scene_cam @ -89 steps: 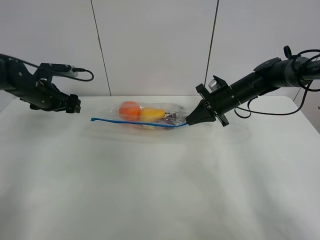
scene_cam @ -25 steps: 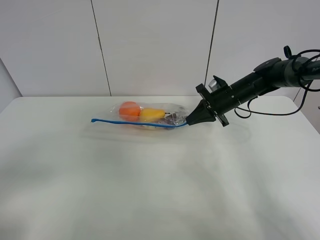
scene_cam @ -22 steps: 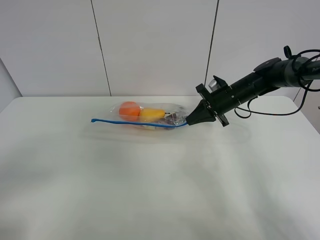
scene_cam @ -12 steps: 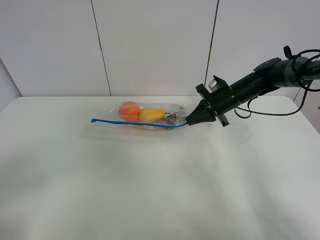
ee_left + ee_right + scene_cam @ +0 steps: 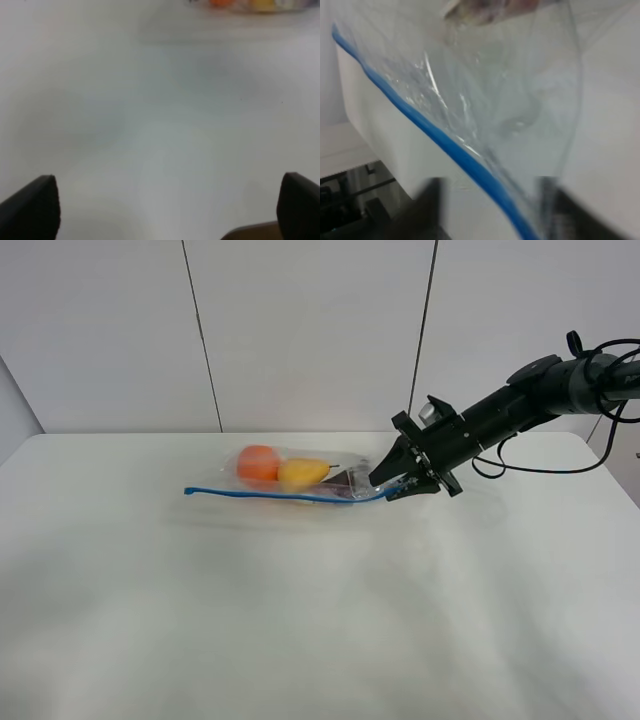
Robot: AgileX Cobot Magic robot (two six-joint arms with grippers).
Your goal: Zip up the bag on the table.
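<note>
Right gripper [image 5: 393, 488] at the bag's [image 5: 300, 478] seal end, jaws parted.
Blue strip [image 5: 280, 497] between them above tabletop [image 5: 300, 620], being let go; left jaws spread, idle.

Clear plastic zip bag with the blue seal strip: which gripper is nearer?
Right. The right gripper is at the end of the clear plastic zip bag, jaws apart around the blue seal strip. The left gripper hangs over bare white table, well away.
</note>
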